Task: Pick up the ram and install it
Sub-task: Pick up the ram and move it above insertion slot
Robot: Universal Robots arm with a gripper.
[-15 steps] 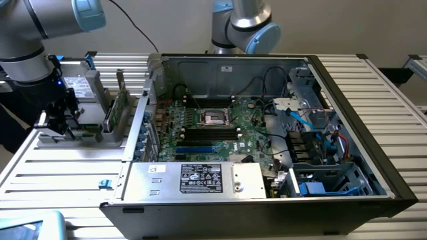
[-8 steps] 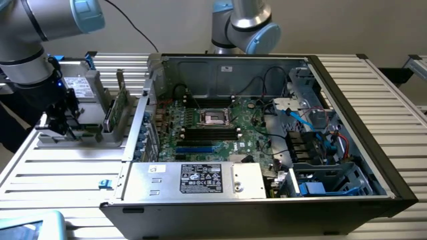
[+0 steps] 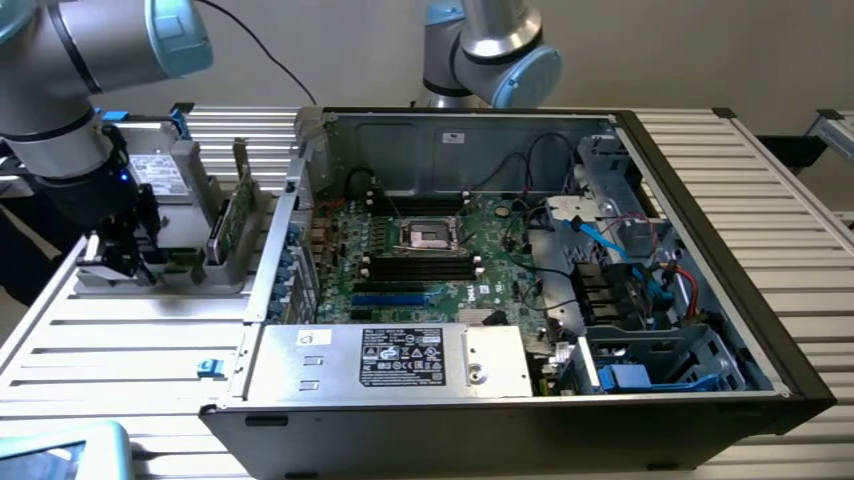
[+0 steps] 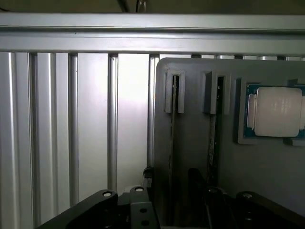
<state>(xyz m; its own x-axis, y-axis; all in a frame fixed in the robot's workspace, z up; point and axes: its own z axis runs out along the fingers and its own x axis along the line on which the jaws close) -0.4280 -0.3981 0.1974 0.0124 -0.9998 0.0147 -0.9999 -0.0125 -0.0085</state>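
Now, step: the approach for the pick, as I read it; nothing is lifted yet.
Jaws: apart and empty on the gripper (image 3: 118,262), which hovers over the grey holder (image 3: 187,280) at the exterior view's left, outside the computer case (image 3: 441,150).
Task thing: the ram (image 3: 235,222) stands on edge in the holder, near the gripper, apart from it.
Next move calls for: probably centring the jaws over its thin top edge.
Wrist view adds: the ram (image 4: 172,143) edge-on in its slot, with the processor chip (image 4: 275,112) nearby.
Exterior view adds: empty black memory slots (image 3: 420,266).
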